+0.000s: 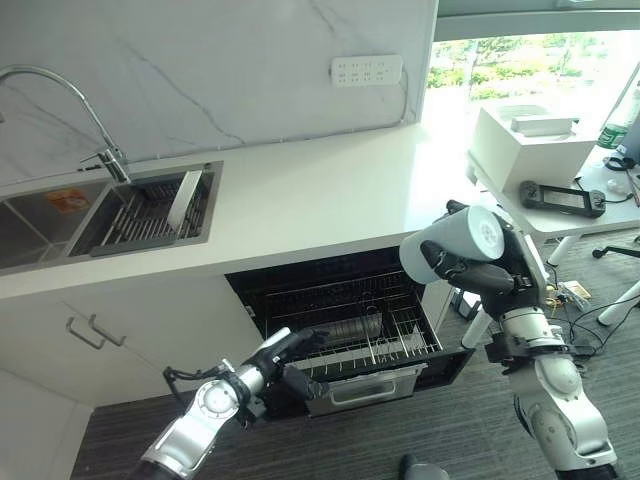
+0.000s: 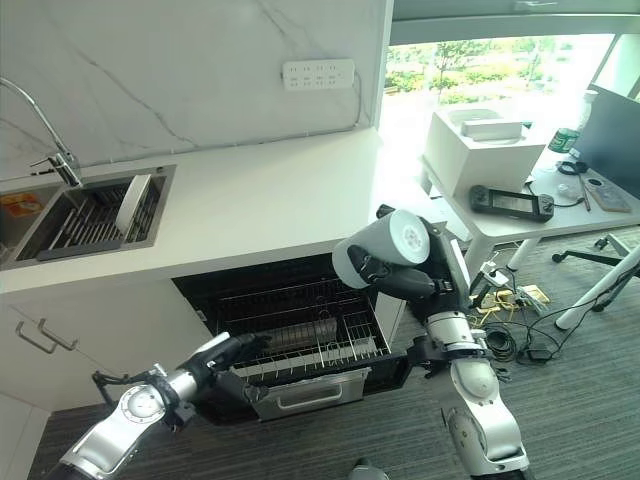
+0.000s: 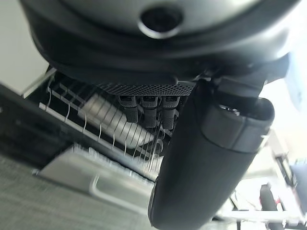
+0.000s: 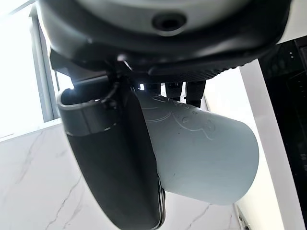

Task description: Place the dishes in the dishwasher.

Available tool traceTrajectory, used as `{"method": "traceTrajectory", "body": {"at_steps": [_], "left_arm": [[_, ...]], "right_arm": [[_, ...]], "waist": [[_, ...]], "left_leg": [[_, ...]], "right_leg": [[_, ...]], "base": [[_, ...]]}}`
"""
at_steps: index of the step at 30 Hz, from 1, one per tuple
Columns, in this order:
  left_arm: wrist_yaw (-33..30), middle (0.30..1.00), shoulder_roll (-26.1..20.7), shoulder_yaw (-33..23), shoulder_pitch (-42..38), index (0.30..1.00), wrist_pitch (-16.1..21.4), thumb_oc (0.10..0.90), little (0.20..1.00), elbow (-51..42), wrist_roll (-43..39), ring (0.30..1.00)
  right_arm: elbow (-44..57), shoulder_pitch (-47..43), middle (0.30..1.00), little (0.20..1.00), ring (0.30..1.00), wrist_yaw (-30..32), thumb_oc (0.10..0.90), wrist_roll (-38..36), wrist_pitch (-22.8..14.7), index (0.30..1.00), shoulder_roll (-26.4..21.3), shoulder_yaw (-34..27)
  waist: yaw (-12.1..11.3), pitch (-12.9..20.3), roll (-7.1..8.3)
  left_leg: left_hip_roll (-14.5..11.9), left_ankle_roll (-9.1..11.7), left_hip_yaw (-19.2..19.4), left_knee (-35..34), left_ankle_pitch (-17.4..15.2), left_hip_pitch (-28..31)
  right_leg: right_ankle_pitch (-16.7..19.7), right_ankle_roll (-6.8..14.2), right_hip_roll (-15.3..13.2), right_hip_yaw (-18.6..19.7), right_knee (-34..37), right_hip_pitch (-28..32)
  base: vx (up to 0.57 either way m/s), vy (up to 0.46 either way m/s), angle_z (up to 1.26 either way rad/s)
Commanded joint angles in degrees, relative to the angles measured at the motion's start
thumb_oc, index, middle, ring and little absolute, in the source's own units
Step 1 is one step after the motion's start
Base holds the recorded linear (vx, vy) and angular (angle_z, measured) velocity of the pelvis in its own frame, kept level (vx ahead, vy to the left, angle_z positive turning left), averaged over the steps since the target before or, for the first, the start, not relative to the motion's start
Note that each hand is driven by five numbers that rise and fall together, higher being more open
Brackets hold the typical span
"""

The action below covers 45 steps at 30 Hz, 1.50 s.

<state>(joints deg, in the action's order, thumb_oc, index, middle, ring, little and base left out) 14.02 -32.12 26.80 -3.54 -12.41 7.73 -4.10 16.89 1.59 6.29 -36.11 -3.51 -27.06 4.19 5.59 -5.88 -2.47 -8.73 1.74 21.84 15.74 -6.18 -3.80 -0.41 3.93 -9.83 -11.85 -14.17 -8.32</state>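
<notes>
A pale cup lies sideways in my right hand, whose fingers and thumb curl round it. It hangs above the right front corner of the pulled-out dishwasher rack. A metal cylinder lies among the rack's wires. My left hand sits low at the rack's front left corner, fingers straight toward the wires and thumb spread, holding nothing. A white plate stands on edge in the sink's wire rack.
The white counter runs above the dishwasher, with the sink and tap at the left. A side table at the right carries a white box and a black controller. Cables lie on the floor.
</notes>
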Motion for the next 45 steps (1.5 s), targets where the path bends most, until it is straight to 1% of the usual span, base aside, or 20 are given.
{"method": "traceTrajectory", "body": {"at_steps": [1,3,8,12,13,14,15,16,19,21,24,25,26,28,31,37,40,42,43,45], "left_arm": [[-3.1,0.9,0.2,-2.2,-5.7,0.9,1.9,0.8,0.9,-1.2,2.0,0.9],[-4.3,0.9,1.0,-1.1,-6.8,0.9,2.4,0.8,0.9,1.2,1.9,0.9],[-5.3,0.9,3.8,0.8,-8.6,0.9,1.1,0.8,0.9,6.7,3.8,0.9],[-6.0,0.9,7.0,2.4,-8.4,0.9,-0.7,0.8,0.9,15.4,6.2,0.9],[-6.0,0.9,7.1,2.4,-8.4,0.9,-0.7,0.8,0.9,15.7,6.2,0.9],[-4.7,0.9,8.3,2.7,-8.3,0.9,-1.4,0.8,0.9,18.7,6.9,0.9],[-2.5,0.9,9.4,3.2,-8.3,0.9,-1.7,0.8,0.9,21.8,7.6,0.9],[1.4,0.9,10.3,3.7,-8.3,0.9,-3.4,0.8,0.9,23.8,7.3,0.9],[8.9,0.9,12.4,4.9,-8.4,0.9,-6.5,0.8,0.9,27.1,8.6,0.9],[20.4,0.9,13.2,7.1,-8.6,0.9,-11.5,0.8,0.9,29.6,11.7,0.9],[33.1,0.9,13.4,9.1,-8.8,0.9,-14.6,0.8,0.9,32.0,14.0,0.9],[36.1,0.9,13.4,9.6,-8.8,0.9,-15.2,0.8,0.9,32.5,13.9,0.9],[41.7,0.9,13.2,10.8,-9.3,0.9,-16.1,0.8,0.9,32.1,14.3,0.9],[49.3,0.9,11.5,12.8,-9.2,0.9,-17.3,0.8,0.9,29.8,14.8,0.9],[57.2,0.9,9.1,14.9,-9.2,0.9,-16.5,0.8,0.9,26.7,15.1,0.9],[66.0,0.9,4.3,17.9,-10.3,0.9,-15.4,0.8,0.9,16.9,17.3,0.9],[66.4,0.9,2.9,17.1,-10.7,0.9,-16.5,0.8,0.9,12.4,15.6,0.9],[62.4,0.9,2.1,15.7,-10.8,0.9,-17.0,0.8,0.9,10.1,13.2,0.9],[59.8,0.9,1.7,14.7,-10.8,0.9,-17.0,0.8,0.9,9.0,11.5,0.9],[49.0,0.9,-0.4,7.9,-11.3,0.9,-19.2,0.8,0.9,1.7,2.8,0.9]], "right_arm": [[4.0,-8.3,0.3,0.3,0.3,-0.5,0.4,-0.8,-6.2,0.3,-1.8,-2.7],[4.1,-8.6,0.3,0.3,0.3,-0.4,0.4,-0.6,-6.0,0.3,-1.8,-2.2],[4.1,-9.0,0.3,0.3,0.3,-1.2,0.4,-0.9,-5.0,0.3,-1.4,-1.7],[4.4,-9.0,0.3,0.3,0.3,-2.6,0.4,-0.9,-3.7,0.3,-1.0,-1.5],[4.5,-9.0,0.3,0.3,0.3,-2.7,0.4,-0.9,-3.7,0.3,-1.0,-1.5],[4.6,-9.0,0.3,0.3,0.3,-3.2,0.4,-1.3,-3.2,0.3,-1.1,-1.7],[4.6,-9.2,0.3,0.3,0.3,-3.5,0.4,-1.2,-2.8,0.3,-1.0,-1.7],[4.9,-9.5,0.3,0.3,0.3,-3.7,0.4,-1.2,-2.1,0.3,-1.0,-1.6],[5.2,-9.9,0.3,0.3,0.3,-4.1,0.4,-1.1,-1.1,0.3,-0.9,-1.2],[5.4,-10.6,0.3,0.3,0.3,-4.6,0.4,-1.2,0.1,0.3,-0.9,-0.9],[5.2,-12.1,0.3,0.3,0.3,-5.0,0.4,-1.4,1.3,0.3,-1.1,0.1],[5.0,-12.5,0.3,0.3,0.3,-5.1,0.4,-1.3,1.5,0.3,-1.1,0.5],[4.9,-13.1,0.3,0.3,0.3,-5.1,0.4,-1.0,2.0,0.3,-1.0,1.3],[4.3,-13.6,0.3,0.3,0.3,-5.6,0.4,-1.1,2.2,0.3,-1.4,1.6],[3.6,-14.6,0.3,0.3,0.3,-6.2,0.4,-1.0,2.6,0.3,-2.0,1.8],[2.5,-15.3,0.3,0.3,0.3,-7.1,0.4,-0.7,3.4,0.3,-2.6,1.5],[2.9,-14.4,0.3,0.3,0.3,-7.0,0.4,-0.5,3.2,0.3,-2.8,1.2],[2.8,-13.6,0.3,0.3,0.3,-7.3,0.4,0.1,2.7,0.3,-2.6,0.9],[2.8,-13.2,0.3,0.3,0.3,-7.3,0.4,0.3,2.5,0.3,-2.6,0.7],[3.6,-10.9,0.3,0.3,0.3,-6.8,0.4,1.0,1.7,0.3,-2.6,-0.5]], "waist": [[0.6,0.2,0.03],[0.8,0.3,0.08],[1.4,0.5,0.14],[2.1,0.9,0.24],[2.1,0.9,0.24],[2.4,1.0,0.33],[2.6,1.2,0.38],[2.9,1.3,0.44],[3.4,1.4,0.23],[4.1,1.4,-0.14],[4.7,1.3,-0.67],[4.9,1.3,-0.82],[5.2,1.3,-1.19],[5.4,1.3,-1.62],[5.5,1.2,-2.16],[5.3,1.2,-2.8],[5.0,1.3,-2.72],[4.6,1.2,-2.65],[4.4,1.3,-2.61],[3.4,1.5,-2.25]], "left_leg": [[-1.7,1.6,-5.3,1.4,-8.2,2.7],[-1.8,1.6,-5.0,1.4,-8.3,2.8],[-2.0,1.5,-4.3,1.4,-8.5,3.3],[-2.2,1.5,-3.5,1.4,-8.6,3.6],[-2.2,1.5,-3.5,1.4,-8.6,3.6],[-2.3,1.5,-3.2,1.4,-8.7,3.7],[-2.3,1.4,-3.0,1.4,-8.7,3.8],[-2.3,1.4,-2.8,1.4,-8.7,3.8],[-2.4,1.4,-2.3,1.4,-8.8,3.9],[-2.3,1.3,-2.0,1.4,-8.9,4.1],[-2.3,1.3,-1.6,1.4,-9.0,4.2],[-2.3,1.3,-1.5,1.4,-9.0,4.2],[-2.2,1.2,-1.4,1.4,-9.1,4.2],[-2.2,1.2,-1.1,1.4,-9.2,4.3],[-2.1,1.2,-1.1,1.4,-9.3,4.3],[-1.8,1.0,-1.4,1.4,-9.5,4.2],[-1.7,0.9,-1.6,1.4,-9.5,4.1],[-1.7,0.8,-1.9,1.4,-9.4,4.1],[-1.7,0.9,-2.0,1.4,-9.4,4.0],[-1.7,0.9,-2.4,1.4,-9.1,3.7]], "right_leg": [[-10.8,4.6,0.4,0.2,-3.0,3.8],[-10.8,4.6,0.5,0.4,-3.0,3.7],[-10.9,4.5,0.9,0.8,-3.0,3.9],[-11.1,4.4,1.2,1.3,-3.0,4.0],[-11.1,4.4,1.2,1.3,-3.0,3.9],[-11.1,4.4,1.3,1.4,-3.0,3.9],[-11.2,4.4,1.4,1.6,-3.0,3.9],[-11.1,4.4,1.4,1.6,-3.0,3.8],[-11.2,4.4,1.6,1.7,-3.0,3.7],[-11.3,4.4,1.7,1.9,-3.0,3.7],[-11.4,4.4,1.9,2.0,-3.0,3.6],[-11.5,4.4,2.0,2.1,-3.0,3.6],[-11.7,4.3,2.0,2.2,-3.0,3.6],[-11.8,4.3,2.1,2.3,-3.0,3.7],[-11.9,4.3,2.0,2.4,-3.0,3.8],[-12.1,4.5,1.7,2.6,-3.0,4.1],[-12.1,4.5,1.5,2.2,-3.0,4.2],[-12.0,4.5,1.4,2.0,-3.0,4.3],[-12.0,4.4,1.3,1.8,-3.0,4.4],[-11.9,4.3,1.0,0.9,-3.0,4.5]], "base": [[0.0,-0.01,-0.03],[0.0,-0.01,-0.05],[0.01,-0.009,-0.05],[0.01,-0.003,-0.1],[0.02,-0.004,-0.04],[0.02,-0.007,-0.05],[0.02,-0.011,-0.05],[0.02,-0.008,-0.06],[0.01,0.003,-0.05],[0.0,0.01,-0.02],[0.0,0.027,-0.1],[0.0,0.039,-0.16],[0.01,0.044,-0.14],[0.01,0.046,-0.07],[0.01,0.044,-0.02],[0.01,0.021,-0.01],[0.01,0.003,0.06],[0.01,-0.001,0.03],[0.0,0.0,0.0],[0.01,-0.013,0.02]]}}
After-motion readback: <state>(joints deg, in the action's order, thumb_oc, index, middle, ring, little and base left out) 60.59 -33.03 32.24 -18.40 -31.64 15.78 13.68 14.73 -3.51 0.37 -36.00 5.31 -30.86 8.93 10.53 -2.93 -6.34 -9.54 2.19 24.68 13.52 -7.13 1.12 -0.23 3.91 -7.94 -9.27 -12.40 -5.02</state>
